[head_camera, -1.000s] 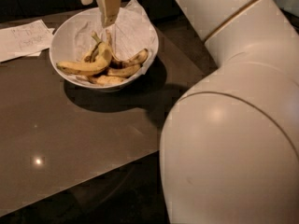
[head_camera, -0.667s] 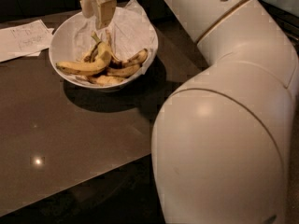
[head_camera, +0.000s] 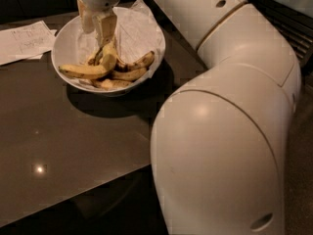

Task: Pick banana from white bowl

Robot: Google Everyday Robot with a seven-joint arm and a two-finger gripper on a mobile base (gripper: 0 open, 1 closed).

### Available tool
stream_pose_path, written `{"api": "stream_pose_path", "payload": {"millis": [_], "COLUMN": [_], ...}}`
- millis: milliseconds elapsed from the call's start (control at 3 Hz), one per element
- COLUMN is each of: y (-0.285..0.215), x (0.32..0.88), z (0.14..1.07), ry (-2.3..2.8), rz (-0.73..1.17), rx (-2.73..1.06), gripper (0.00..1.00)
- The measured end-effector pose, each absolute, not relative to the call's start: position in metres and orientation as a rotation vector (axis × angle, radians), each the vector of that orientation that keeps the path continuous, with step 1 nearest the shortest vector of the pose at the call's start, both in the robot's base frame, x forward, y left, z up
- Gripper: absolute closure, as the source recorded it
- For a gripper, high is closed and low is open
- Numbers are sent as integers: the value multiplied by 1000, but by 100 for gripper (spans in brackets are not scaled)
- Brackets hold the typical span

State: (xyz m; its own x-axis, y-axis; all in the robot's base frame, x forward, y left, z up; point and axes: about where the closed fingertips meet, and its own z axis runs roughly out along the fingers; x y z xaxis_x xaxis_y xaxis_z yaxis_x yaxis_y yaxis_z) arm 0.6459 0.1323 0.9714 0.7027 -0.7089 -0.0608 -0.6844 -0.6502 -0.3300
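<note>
Crowding worries us in the white bowl (head_camera: pixel 62 40). Our tool (head_camera: pixel 98 35), spread just above, could pinch a browner banana (head_camera: pixel 139 61), not the banana (head_camera: pixel 83 72).

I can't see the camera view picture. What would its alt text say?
The robot's end effector hangs inside a white bowl of bananas, close over the long yellow banana. The bowl sits on a dark table, papers beside it.
</note>
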Motion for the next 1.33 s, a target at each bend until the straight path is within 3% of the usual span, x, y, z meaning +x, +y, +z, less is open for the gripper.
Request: {"api": "stream_pose_path", "payload": {"millis": [667, 1333], "y": [135, 132], "x": [637, 632], "z": [942, 922], "ry": [1113, 1149], "rz": [-33, 24], "rx": [-2628, -2642], "gripper": [44, 41]}}
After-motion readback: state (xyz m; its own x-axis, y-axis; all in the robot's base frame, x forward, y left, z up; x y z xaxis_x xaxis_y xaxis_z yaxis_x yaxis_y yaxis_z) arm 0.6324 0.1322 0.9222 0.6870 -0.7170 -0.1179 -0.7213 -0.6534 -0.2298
